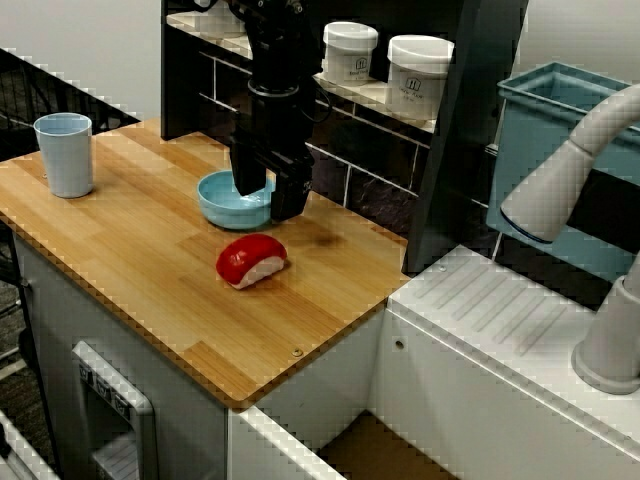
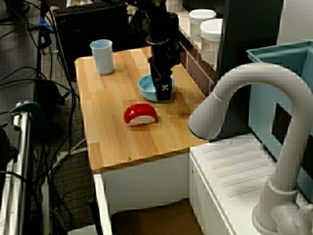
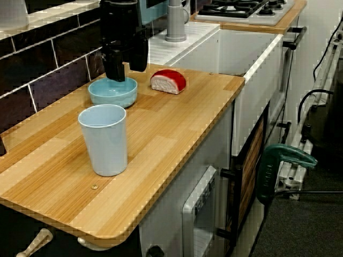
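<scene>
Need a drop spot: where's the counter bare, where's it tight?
Free: the wood between cup and bowl, and the front strip from sushi piece to the edge of the counter. Tight: around the bowl, gripper over it, sushi piece close beside.

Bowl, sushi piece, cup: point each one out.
blue bowl (image 1: 214, 207): view from the counter's front, on its outer wall, left side.
sushi piece (image 1: 249, 254): view from the counter's front, on its red top.
cup (image 1: 65, 158): view from the counter's front, on its side wall.
</scene>
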Controlling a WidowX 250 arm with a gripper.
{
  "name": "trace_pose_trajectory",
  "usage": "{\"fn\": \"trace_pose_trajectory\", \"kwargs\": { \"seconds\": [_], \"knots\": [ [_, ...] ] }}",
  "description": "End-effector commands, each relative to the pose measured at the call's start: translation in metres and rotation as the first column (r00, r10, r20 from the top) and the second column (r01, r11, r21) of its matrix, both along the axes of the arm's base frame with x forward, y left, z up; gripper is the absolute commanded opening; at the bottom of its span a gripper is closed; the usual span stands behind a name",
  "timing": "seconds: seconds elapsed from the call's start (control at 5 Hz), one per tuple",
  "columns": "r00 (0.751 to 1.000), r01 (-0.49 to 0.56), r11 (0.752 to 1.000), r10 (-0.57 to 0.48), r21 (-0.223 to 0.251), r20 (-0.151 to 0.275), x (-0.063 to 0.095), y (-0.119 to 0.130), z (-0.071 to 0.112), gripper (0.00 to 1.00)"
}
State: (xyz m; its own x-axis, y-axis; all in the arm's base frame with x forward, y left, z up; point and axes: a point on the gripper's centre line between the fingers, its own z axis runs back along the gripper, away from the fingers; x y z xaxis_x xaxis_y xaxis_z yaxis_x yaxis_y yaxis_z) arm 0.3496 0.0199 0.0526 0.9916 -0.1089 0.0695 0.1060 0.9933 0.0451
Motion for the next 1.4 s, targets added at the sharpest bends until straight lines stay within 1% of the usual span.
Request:
{"fn": "trace_pose_trajectory", "kwargs": {
  "seconds": [0.0,0.2,0.4,0.6,0.8,1.0,1.2],
  "knots": [
    [1.0,-0.002,1.0,0.002,0.001,0.031,0.003,-0.01,0.001,1.0],
    [0.999,0.0,1.0,0.0,-0.017,0.032,-0.003,-0.018,-0.001,1.0],
    [1.0,0.008,0.998,-0.006,-0.063,0.028,-0.004,-0.028,0.002,1.0],
    [1.0,0.028,0.994,-0.028,-0.102,-0.001,-0.004,-0.041,0.01,1.0],
    [0.998,0.06,0.992,-0.062,-0.112,-0.017,-0.007,-0.056,0.016,1.0],
    [0.994,0.108,0.988,-0.11,-0.111,-0.017,-0.013,-0.073,0.015,1.0],
    [0.985,0.173,0.981,-0.174,-0.083,-0.012,-0.026,-0.095,0.014,1.0]
  ]
}}
